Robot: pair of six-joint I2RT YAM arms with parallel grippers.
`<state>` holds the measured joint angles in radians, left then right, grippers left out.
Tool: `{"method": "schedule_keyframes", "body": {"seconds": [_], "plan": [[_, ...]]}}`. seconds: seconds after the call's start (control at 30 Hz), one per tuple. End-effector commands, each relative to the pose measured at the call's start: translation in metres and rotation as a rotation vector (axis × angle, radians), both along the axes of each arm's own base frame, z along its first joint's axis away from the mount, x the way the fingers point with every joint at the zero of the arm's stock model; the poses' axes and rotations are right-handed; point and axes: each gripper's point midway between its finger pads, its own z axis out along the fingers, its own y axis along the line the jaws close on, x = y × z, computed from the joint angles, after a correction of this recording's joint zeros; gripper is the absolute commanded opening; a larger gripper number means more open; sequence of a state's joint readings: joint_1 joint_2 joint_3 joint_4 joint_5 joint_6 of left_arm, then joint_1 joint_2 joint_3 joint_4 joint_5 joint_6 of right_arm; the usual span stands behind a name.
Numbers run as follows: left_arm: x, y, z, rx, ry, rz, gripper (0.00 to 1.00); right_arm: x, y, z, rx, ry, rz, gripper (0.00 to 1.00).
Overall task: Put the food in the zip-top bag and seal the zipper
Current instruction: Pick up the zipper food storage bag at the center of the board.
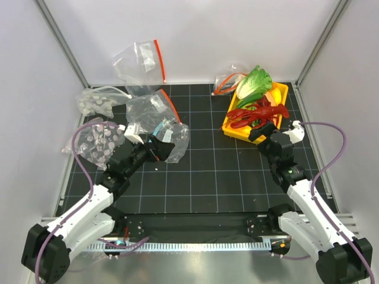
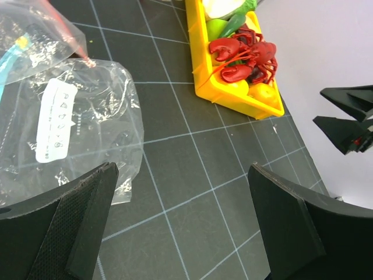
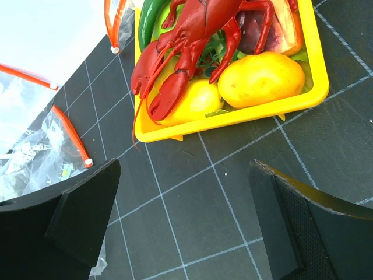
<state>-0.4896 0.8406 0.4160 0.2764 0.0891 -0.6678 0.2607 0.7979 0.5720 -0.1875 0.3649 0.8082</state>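
Note:
The food lies in a yellow tray [image 1: 230, 125] at the back right: a green lettuce [image 1: 256, 83], a round green fruit [image 2: 217, 27] and yellow-orange pieces [image 3: 262, 79], with a red lobster [image 1: 257, 113] on top. The clear zip-top bag [image 1: 172, 141] with a white label [image 2: 55, 119] lies left of centre. A red-orange zipper strip [image 1: 169, 105] runs along the right side. My left gripper [image 1: 161, 148] is open and empty at the bag's right edge, shown in the left wrist view [image 2: 182, 170]. My right gripper [image 1: 267, 133] is open and empty just in front of the tray [image 3: 185, 166].
Two dotted pouches [image 1: 98, 142] [image 1: 98, 100] lie at the left. Another clear bag with a red strip [image 1: 139, 59] lies at the back. A small bag with an orange strip [image 1: 228, 80] sits left of the tray's back end. White walls and metal posts close in the mat.

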Motion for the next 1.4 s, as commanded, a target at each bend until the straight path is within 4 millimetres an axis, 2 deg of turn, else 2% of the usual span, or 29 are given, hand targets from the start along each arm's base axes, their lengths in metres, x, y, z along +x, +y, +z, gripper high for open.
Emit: {"method": "schedule_keyframes", "body": {"seconds": [0.0, 0.2, 0.33, 0.63, 0.8, 0.83, 0.87, 1.03, 1.23, 1.3, 1.33, 1.37], "plan": [[0.002, -0.008, 0.032, -0.022, -0.090, -0.041, 1.00, 0.003, -0.004, 0.011, -0.003, -0.059, -0.024, 1.00], [0.004, -0.011, 0.029, -0.009, -0.083, -0.057, 1.00, 0.004, 0.000, 0.012, 0.019, -0.074, -0.010, 0.99], [0.004, -0.013, 0.027, 0.001, -0.081, -0.067, 1.00, 0.003, -0.004, 0.012, -0.003, -0.068, -0.024, 1.00], [0.009, -0.014, 0.024, 0.008, -0.078, -0.062, 1.00, 0.001, 0.006, 0.025, -0.060, -0.117, 0.085, 1.00], [0.008, -0.020, 0.027, -0.001, -0.077, -0.087, 1.00, 0.004, 0.002, 0.034, -0.070, -0.112, 0.057, 0.96], [0.008, -0.019, 0.028, -0.001, -0.078, -0.084, 1.00, 0.007, 0.003, 0.030, -0.072, -0.095, 0.056, 0.96], [0.007, -0.020, 0.027, -0.001, -0.078, -0.086, 1.00, 0.011, 0.006, 0.038, -0.066, -0.106, 0.064, 0.96], [0.007, -0.023, 0.029, -0.006, -0.076, -0.088, 1.00, 0.036, 0.019, 0.050, -0.070, -0.072, 0.091, 0.96], [0.001, -0.029, 0.033, -0.027, -0.073, -0.115, 0.99, 0.082, 0.049, 0.059, -0.053, -0.059, 0.041, 0.96], [0.000, -0.029, 0.033, -0.028, -0.075, -0.115, 0.99, 0.102, 0.070, 0.058, -0.044, -0.043, 0.029, 0.96], [-0.001, -0.029, 0.032, -0.026, -0.072, -0.115, 0.99, 0.114, 0.072, 0.077, -0.046, -0.078, -0.011, 0.96], [-0.001, -0.029, 0.032, -0.028, -0.070, -0.113, 0.99, 0.120, 0.076, 0.077, -0.058, -0.068, -0.024, 0.96]]}}
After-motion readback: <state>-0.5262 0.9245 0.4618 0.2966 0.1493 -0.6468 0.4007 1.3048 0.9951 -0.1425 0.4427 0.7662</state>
